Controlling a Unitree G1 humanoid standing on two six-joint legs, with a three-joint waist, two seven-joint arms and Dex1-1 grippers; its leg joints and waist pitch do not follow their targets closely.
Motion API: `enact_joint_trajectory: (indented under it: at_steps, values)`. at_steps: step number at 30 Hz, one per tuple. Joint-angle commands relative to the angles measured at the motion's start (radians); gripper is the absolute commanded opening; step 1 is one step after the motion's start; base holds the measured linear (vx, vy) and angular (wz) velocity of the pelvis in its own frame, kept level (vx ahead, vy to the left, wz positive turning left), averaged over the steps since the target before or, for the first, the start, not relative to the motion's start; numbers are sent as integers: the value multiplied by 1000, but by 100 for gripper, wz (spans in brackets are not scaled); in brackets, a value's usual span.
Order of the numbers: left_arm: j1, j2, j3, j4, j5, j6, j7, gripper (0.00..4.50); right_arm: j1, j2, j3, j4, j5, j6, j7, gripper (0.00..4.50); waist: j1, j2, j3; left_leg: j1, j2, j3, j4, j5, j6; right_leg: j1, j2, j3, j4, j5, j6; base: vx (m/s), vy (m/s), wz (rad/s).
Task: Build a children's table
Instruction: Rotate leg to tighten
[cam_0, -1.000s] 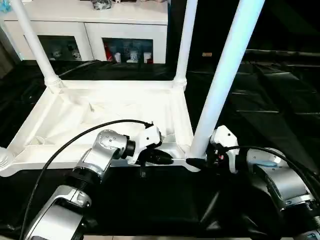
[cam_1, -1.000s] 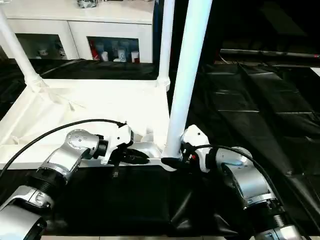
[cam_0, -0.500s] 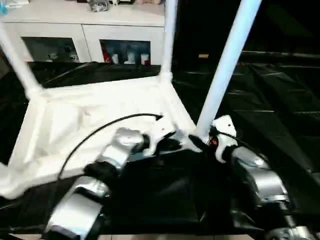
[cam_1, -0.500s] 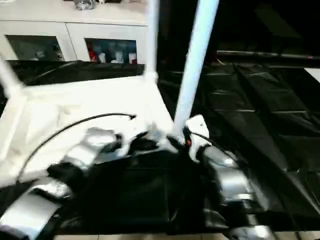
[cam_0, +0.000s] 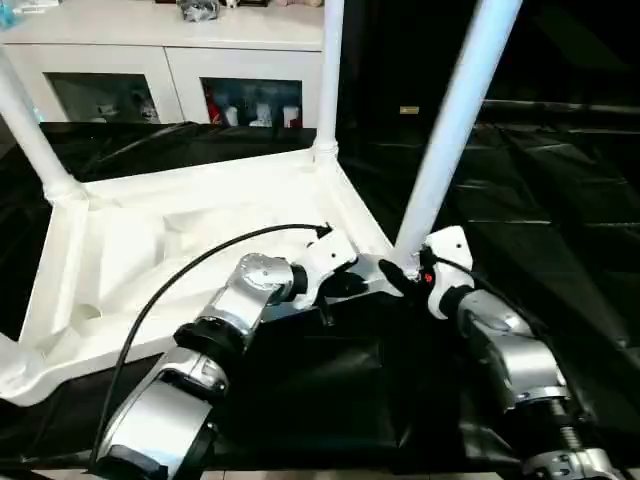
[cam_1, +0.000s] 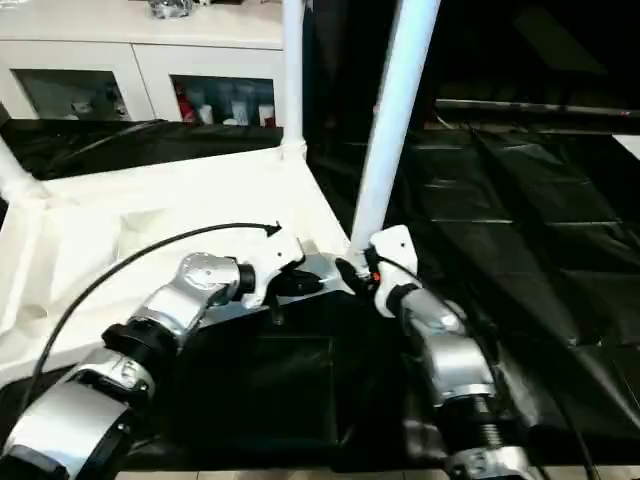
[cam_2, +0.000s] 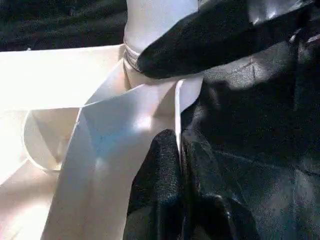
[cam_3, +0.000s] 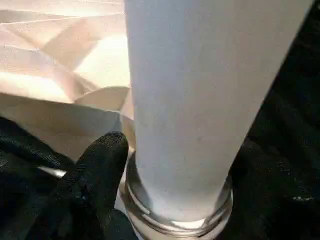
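Lying upside down on black sheeting (cam_0: 560, 230), the tabletop (cam_0: 200, 240) shows its ribbed underside, and white legs stand up from its corner sockets. One leg (cam_0: 455, 125) rises from the near corner closest to the robot's right arm, another (cam_0: 328, 75) from the far corner on that side, and a third (cam_0: 30, 130) from the far corner on the left. A white cabinet (cam_0: 170, 60) with glass doors stands behind.

Both arms meet at the near right corner. The left gripper (cam_2: 180, 170) has its black fingers pressed together on the thin raised rim of the tabletop just beside that corner socket, the rim's edge running between them. The right gripper (cam_0: 400, 275) sits at the base of the near leg, one black finger (cam_3: 95, 175) on each side of it just above the socket collar; whether the fingers press on the leg or stand slightly off it cannot be told. A black cable (cam_0: 200, 265) arcs over the left forearm.
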Motion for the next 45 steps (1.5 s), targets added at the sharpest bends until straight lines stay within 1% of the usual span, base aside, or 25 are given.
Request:
enact_joint_trajectory:
  at_steps: [1, 4, 5, 6, 7, 8, 9, 11, 12, 19, 20, 21, 22, 24, 25, 28, 32, 35, 38, 40, 41, 42, 43, 44, 45]
  values:
    - [31, 15, -10, 2, -5, -27, -46, 0, 8, -29, 31, -63, 47, 1, 111, 366, 3, -13, -45, -6, 5, 8, -64, -207, 63, 53, -21, 16, -81, -133, -207, 0, 0, 0]
    - [52, 45, 0, -29, -32, -49, -118, 0, 31, -99, 50, -103, 62, 17, 227, 366, 2, -12, -44, -6, 5, 10, -63, -205, 70, 51, -21, 16, -81, -128, -218, 0, 0, 0]
    - [62, 55, 4, -49, -50, -48, -160, 0, 38, -118, 56, -115, 68, 25, 263, 366, 4, -14, -45, -5, 6, 10, -62, -204, 73, 54, -22, 17, -80, -127, -223, 0, 0, 0]
    - [72, 65, 5, -68, -65, -40, -198, 0, 44, -135, 62, -124, 71, 28, 292, 366, 4, -12, -44, -7, 7, 10, -63, -201, 78, 52, -23, 17, -79, -123, -228, 0, 0, 0]
    - [88, 85, 1, -96, -85, -46, -261, 0, 49, -156, 70, -131, 76, 29, 325, 366, 3, -13, -45, -7, 7, 10, -64, -200, 77, 53, -23, 16, -78, -127, -231, 0, 0, 0]
    - [92, 90, 0, -102, -90, -52, -276, 0, 50, -160, 71, -133, 79, 32, 333, 366, 2, -14, -46, -8, 7, 10, -63, -198, 78, 53, -23, 16, -78, -127, -233, 0, 0, 0]
    - [97, 100, 1, -110, -98, -46, -293, 0, 51, -173, 82, -136, 77, 30, 353, 366, 0, -11, -45, -5, 8, 11, -63, -201, 76, 50, -23, 16, -78, -130, -242, 0, 0, 0]
    - [103, 111, 3, -122, -109, -35, -314, 0, 55, -190, 97, -142, 77, 32, 378, 366, 0, -10, -45, -4, 9, 11, -63, -202, 76, 49, -22, 16, -78, -130, -245, 0, 0, 0]
    - [107, 124, 6, -129, -114, -30, -331, 0, 59, -206, 114, -146, 69, 29, 396, 366, 1, -9, -44, -4, 9, 11, -64, -203, 74, 49, -23, 16, -77, -130, -248, 0, 0, 0]
    - [112, 143, 18, -147, -123, -19, -347, 0, 56, -207, 116, -129, 59, 21, 397, 366, 0, -10, -44, -4, 8, 12, -62, -195, 68, 50, -22, 17, -76, -130, -244, 0, 0, 0]
    - [113, 144, 19, -148, -122, -19, -345, 0, 55, -206, 115, -126, 57, 20, 396, 349, 1, -13, -45, -5, 8, 12, -62, -191, 69, 51, -23, 17, -76, -132, -243, 0, 0, 0]
    - [114, 145, 19, -150, -122, -17, -345, 0, 53, -205, 115, -121, 56, 16, 393, 339, 1, -11, -45, -4, 8, 12, -62, -187, 69, 50, -23, 17, -76, -128, -243, 0, 0, 0]
    - [115, 146, 20, -153, -123, -14, -348, 0, 51, -203, 113, -119, 58, 14, 390, 339, 1, -14, -45, -4, 8, 13, -62, -185, 70, 50, -23, 17, -75, -124, -244, 0, 0, 0]
    - [117, 147, 18, -158, -127, -7, -356, 0, 47, -202, 113, -117, 68, 15, 390, 319, 0, -13, -45, -5, 8, 13, -61, -177, 74, 51, -22, 17, -74, -110, -249, 0, 0, 0]
    - [117, 147, 18, -159, -127, -7, -356, 0, 47, -202, 114, -117, 69, 15, 390, 319, 1, -13, -45, -5, 7, 13, -60, -177, 75, 51, -22, 16, -74, -112, -248, 0, 0, 0]
    - [120, 147, 16, -163, -127, -5, -354, 0, 48, -202, 113, -116, 70, 16, 392, 289, 1, -12, -46, -4, 7, 13, -60, -171, 77, 51, -21, 16, -73, -105, -248, 0, 0, 0]
    - [120, 149, 16, -167, -126, -2, -354, 0, 48, -201, 114, -109, 68, 12, 394, 267, 1, -12, -46, -4, 7, 13, -59, -171, 76, 51, -22, 16, -73, -107, -248, 0, 0, 0]
    - [119, 148, 16, -168, -123, -2, -347, 0, 50, -201, 117, -107, 65, 9, 392, 263, 1, -13, -47, -5, 6, 13, -58, -162, 79, 53, -21, 16, -71, -94, -250, 0, 0, 0]
    - [108, 133, 14, -149, -105, -2, -298, 0, 51, -183, 110, -92, 54, 4, 350, 262, 0, -13, -47, -6, 6, 14, -57, -159, 81, 53, -21, 16, -71, -84, -255, 0, 0, 0]
    - [84, 92, 11, -104, -71, -1, -198, 0, 39, -124, 80, -46, 33, 4, 224, 262, -3, -13, -45, -5, 4, 14, -58, -174, 66, 49, -21, 16, -75, -132, -242, 0, 0, 0]
    - [80, 84, 9, -97, -66, 0, -183, 0, 37, -112, 75, -39, 28, 6, 199, 262, -3, -12, -45, -4, 3, 14, -60, -185, 59, 47, -20, 16, -78, -153, -238, 0, 0, 0]
    - [70, 56, 2, -80, -53, 5, -142, 0, 34, -73, 65, -23, 14, 19, 121, 262, -5, -13, -44, -4, 3, 12, -62, -196, 44, 47, -20, 15, -80, -186, -228, 0, 0, 0]
    - [68, 49, 1, -77, -50, 7, -134, 0, 33, -64, 64, -20, 10, 22, 104, 262, -6, -14, -44, -3, 3, 11, -63, -204, 34, 47, -20, 15, -81, -201, -218, 0, 0, 0]
    - [61, 30, -3, -67, -44, 16, -111, 0, 32, -41, 62, -12, -2, 33, 56, 262, -5, -14, -44, -3, 3, 11, -63, -206, 33, 48, -20, 15, -81, -206, -213, 0, 0, 0]
    - [49, -3, -8, -47, -32, 21, -62, 0, 31, 1, 53, -6, -13, 48, -17, 262, -6, -12, -44, -2, 3, 13, -62, -211, 33, 43, -20, 17, -82, -206, -208, 0, 0, 0]
